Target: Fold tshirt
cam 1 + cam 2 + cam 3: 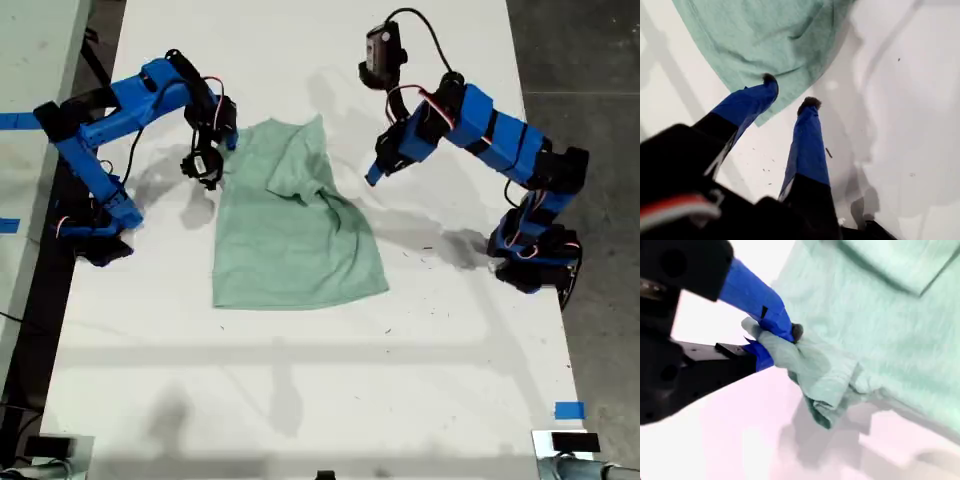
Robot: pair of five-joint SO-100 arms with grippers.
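White bench [300, 380], matte and smooth, lightly speckled with dark specks; grey floor at the exterior view's right edge, blue tape marks near the near-right corner and at the left edge of that view. Item: tshirt [290, 240], pale mint-green knit, soft, lying mid-bench between the two arms, partly folded, one flap turned over across its far half with diagonal creases; neck and sleeves cannot be made out. Item: my second gripper [771, 340], blue plastic on a black body, at the exterior view's left, fingers [760, 300] pinched shut on a bunched wad of the tshirt's far-left edge, the cloth crumpled and lifted slightly off the bench; the lower finger is mostly hidden by the fabric. Item: my first gripper [790, 92], at the exterior view's right, fingers spread apart with dark tips, holding nothing, hanging above bare bench just beside the tshirt's hem. Arm bases partly cut by cables and shadow.
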